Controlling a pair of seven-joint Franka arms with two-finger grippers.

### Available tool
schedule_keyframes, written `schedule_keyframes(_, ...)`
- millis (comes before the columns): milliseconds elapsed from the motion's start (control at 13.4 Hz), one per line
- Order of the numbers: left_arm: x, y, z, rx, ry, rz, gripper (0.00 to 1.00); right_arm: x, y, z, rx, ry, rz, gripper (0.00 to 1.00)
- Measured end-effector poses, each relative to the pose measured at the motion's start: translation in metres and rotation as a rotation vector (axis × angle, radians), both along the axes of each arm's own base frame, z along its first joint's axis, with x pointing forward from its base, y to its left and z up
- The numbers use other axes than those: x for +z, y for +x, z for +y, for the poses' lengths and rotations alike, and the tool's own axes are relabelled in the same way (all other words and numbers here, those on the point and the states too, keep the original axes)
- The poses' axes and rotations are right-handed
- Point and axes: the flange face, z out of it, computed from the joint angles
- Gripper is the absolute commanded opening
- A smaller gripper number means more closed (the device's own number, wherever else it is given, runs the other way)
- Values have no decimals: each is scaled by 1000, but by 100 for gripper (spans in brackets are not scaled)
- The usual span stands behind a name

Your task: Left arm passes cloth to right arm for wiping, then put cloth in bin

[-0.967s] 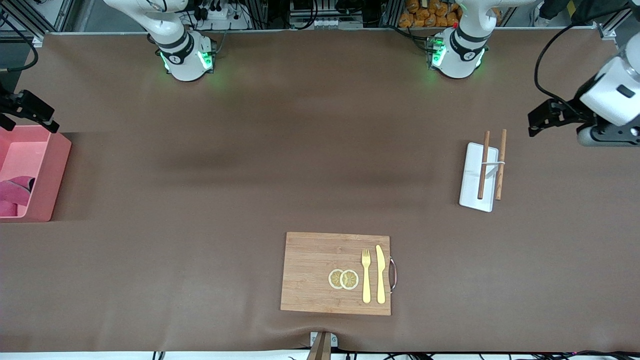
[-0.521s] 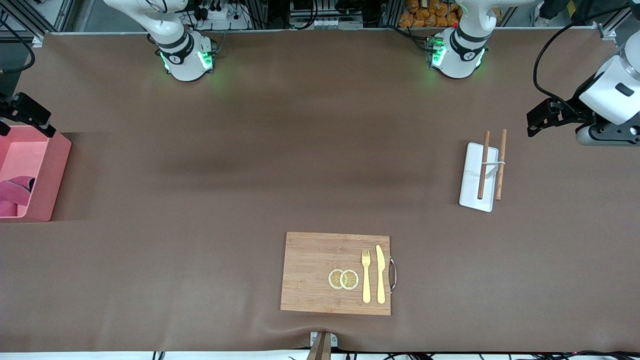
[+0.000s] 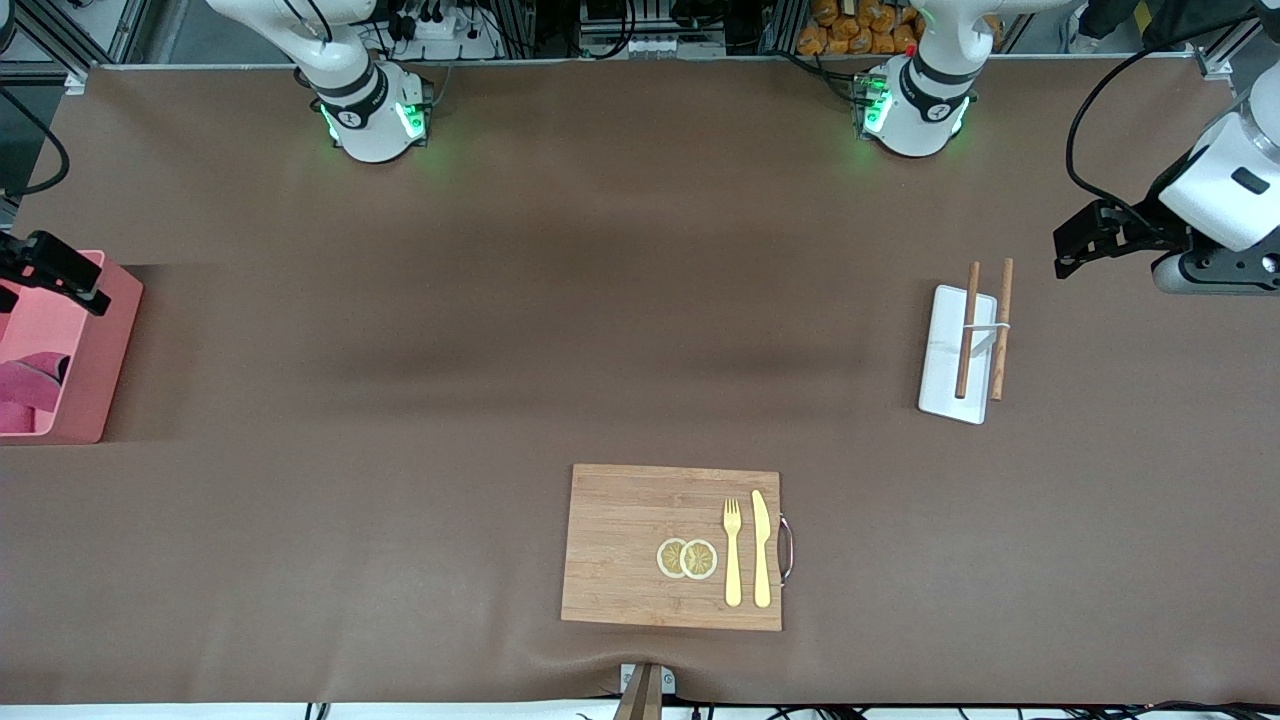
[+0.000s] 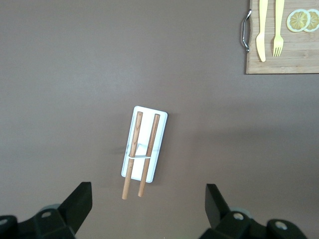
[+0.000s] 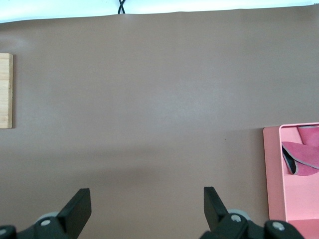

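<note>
The pink bin stands at the right arm's end of the table, cut off by the front view's edge. The crimson-pink cloth lies crumpled inside it. My right gripper hangs open and empty over the bin's farther corner. In the right wrist view the bin and the cloth show beside the open right gripper. My left gripper is open and empty, held over the table at the left arm's end; it waits there. The left wrist view shows it wide open.
A white tray with two wooden sticks lies near the left gripper; it also shows in the left wrist view. A wooden board with lemon slices, a yellow fork and a knife lies near the front edge.
My right gripper has shifted a little, from the bin's far edge to over the bin's farther corner. The cloth stays in the bin. The left gripper has barely moved.
</note>
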Motion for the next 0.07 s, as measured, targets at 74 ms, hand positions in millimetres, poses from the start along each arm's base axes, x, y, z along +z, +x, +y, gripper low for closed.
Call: schedule_keyframes(74, 0, 0, -1, -2, 0, 0, 100, 0, 1, 1, 2, 0, 1, 100)
